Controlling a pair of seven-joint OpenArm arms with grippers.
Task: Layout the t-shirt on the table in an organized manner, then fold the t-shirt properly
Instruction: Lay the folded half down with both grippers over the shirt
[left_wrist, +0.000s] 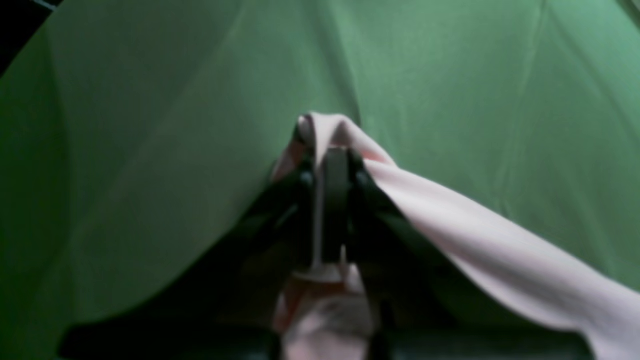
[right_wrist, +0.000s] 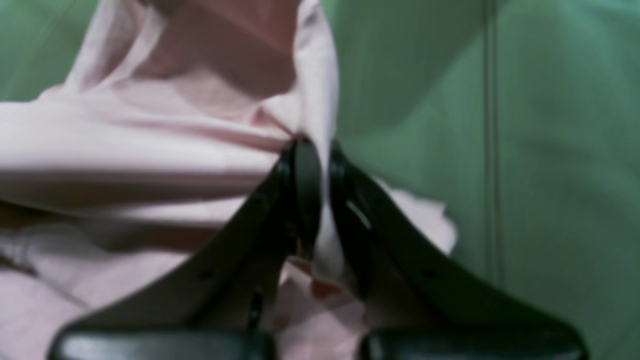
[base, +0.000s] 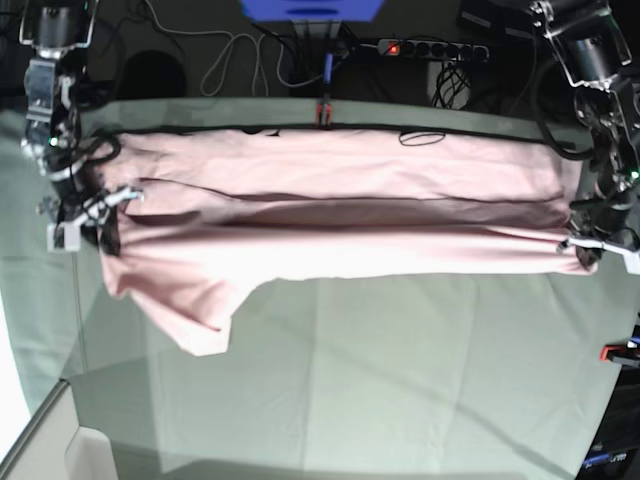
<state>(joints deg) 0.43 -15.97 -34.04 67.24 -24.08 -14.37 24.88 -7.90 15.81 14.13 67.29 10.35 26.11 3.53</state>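
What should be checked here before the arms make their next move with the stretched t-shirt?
1. Left gripper shut on the t-shirt: ok.
2. Right gripper shut on the shirt's other end: ok.
3. Shirt stretched between both arms above the table: ok, though long folds run across it.
4. Sleeve laid out flat: not ok, it droops at the right arm's end.
5. Lettered side facing up or down: cannot tell.
6. Bare table cloth in front of the shirt for laying it down: ok.
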